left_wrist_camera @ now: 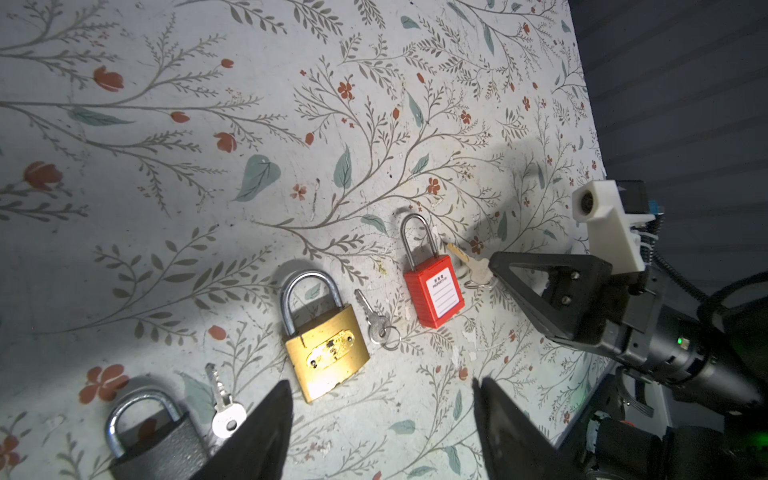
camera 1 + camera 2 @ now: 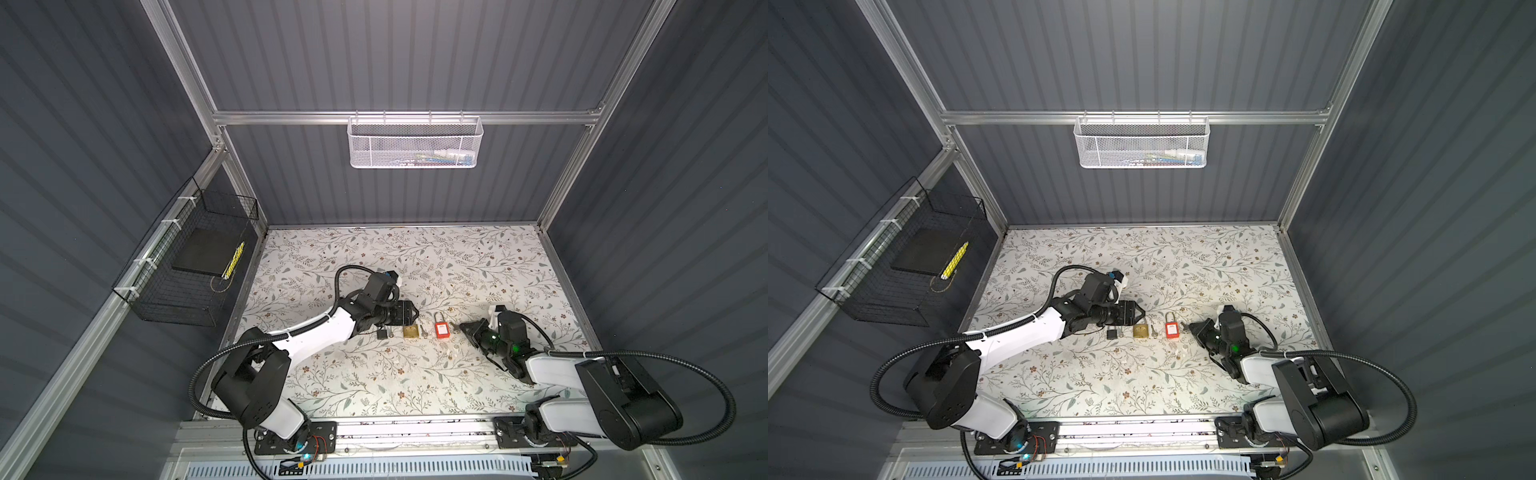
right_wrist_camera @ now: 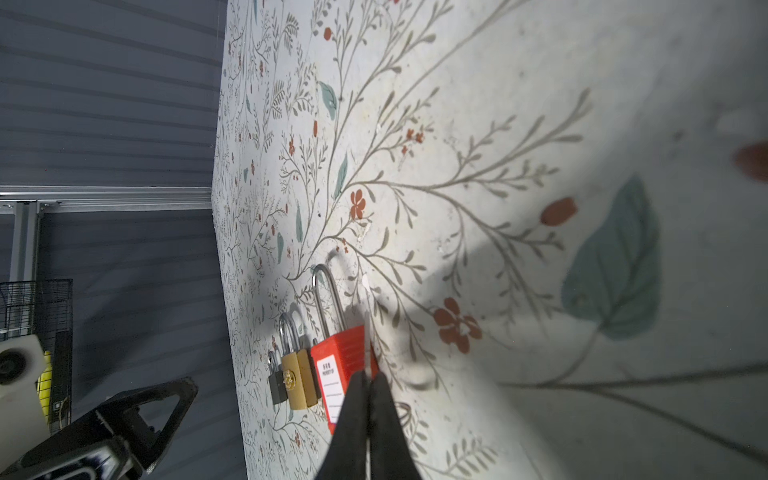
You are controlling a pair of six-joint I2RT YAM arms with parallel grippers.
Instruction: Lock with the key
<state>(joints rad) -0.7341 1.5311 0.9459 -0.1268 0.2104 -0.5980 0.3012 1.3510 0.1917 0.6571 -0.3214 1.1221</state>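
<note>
Flagging what may slip or skid next
On the tabletop (image 2: 478, 270) we see the left hand (image 1: 381, 381) spread wide and empty near the brass padlock (image 1: 328, 353), and the right hand (image 3: 368, 376) clenched. The red padlock (image 1: 434, 291) lies loose, with the key (image 1: 469, 262) pinched by its head just beside it. We judge the padlock may skid when pushed, and the thin key may twist in the pinch or jam on entry.

Your left arm (image 2: 316, 332) and right arm (image 2: 552, 365) wear white shells over black joints, each trailing a ribbed black cable (image 2: 602, 353). Your right gripper (image 1: 493, 264) has black triangular fingers (image 1: 540, 259) with small screws (image 1: 575, 275), a white camera block (image 1: 602, 224) and green lights (image 2: 515, 348).
</note>
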